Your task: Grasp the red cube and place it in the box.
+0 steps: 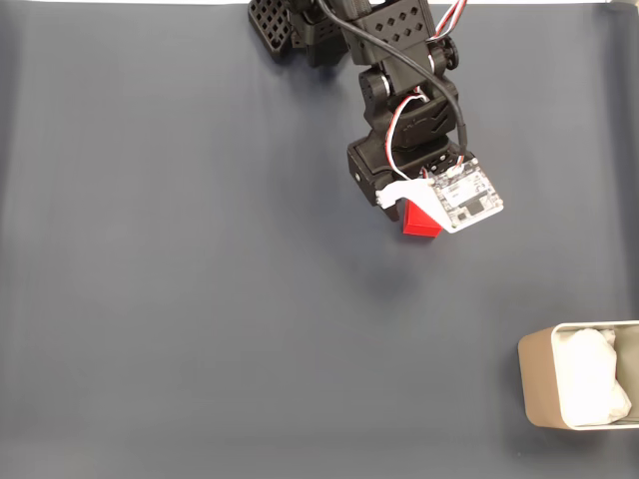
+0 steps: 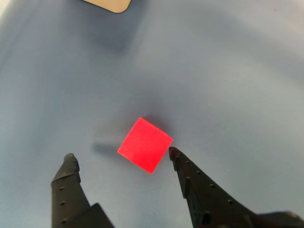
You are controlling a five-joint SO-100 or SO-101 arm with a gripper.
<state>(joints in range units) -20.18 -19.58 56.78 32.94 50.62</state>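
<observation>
In the wrist view the end effector (image 2: 121, 154) gapes wide, straddling the red cube (image 2: 145, 145) at frame centre (ready to pinch); the box (image 1: 539, 384) waits at the top edge.

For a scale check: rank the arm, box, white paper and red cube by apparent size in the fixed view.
1. Arm, though it sits nearer the camera, so it is inflated.
2. Box, cut by the frame edge.
3. Paper inside it.
4. Cube, partly hidden under the arm.
</observation>
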